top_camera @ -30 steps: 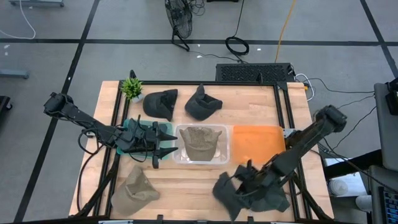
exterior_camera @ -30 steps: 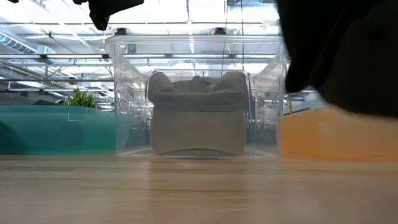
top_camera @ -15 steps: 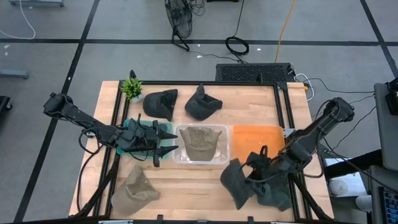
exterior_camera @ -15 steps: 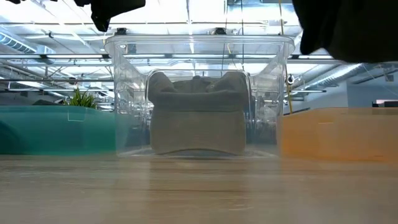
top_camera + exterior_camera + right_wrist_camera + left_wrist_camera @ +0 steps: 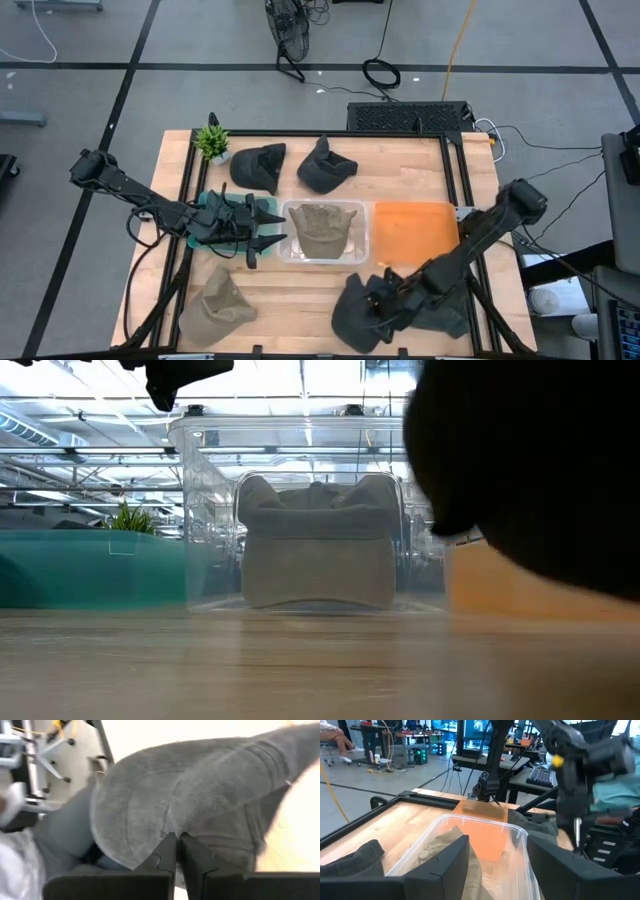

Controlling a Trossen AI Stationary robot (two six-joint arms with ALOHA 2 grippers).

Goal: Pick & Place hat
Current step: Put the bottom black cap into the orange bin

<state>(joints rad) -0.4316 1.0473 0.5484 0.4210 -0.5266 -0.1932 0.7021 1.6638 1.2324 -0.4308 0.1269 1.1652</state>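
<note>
At the counter's [image 5: 300, 290] near edge, the right claw [image 5: 385, 300] pinches the fabric of a dark grey hat [image 5: 355, 318], its fingers [image 5: 167, 852] closed on a fold; the hat hangs around the claw. Nearby lies a tan hat [image 5: 215, 305]. Farther back, a clear bin [image 5: 365, 240] holds another tan hat [image 5: 320, 228], flanked by an orange tray [image 5: 415, 228]. The left claw [image 5: 265, 238] hovers open beside the bin.

A big gray hat [image 5: 200, 795] fills most of the picture. The right end effector [image 5: 178, 851] has its two dark fingers [image 5: 167, 855] pressed close together, pinching a fold of the soft gray cloth. Pale bench [image 5: 295, 845] shows beside the hat.
</note>
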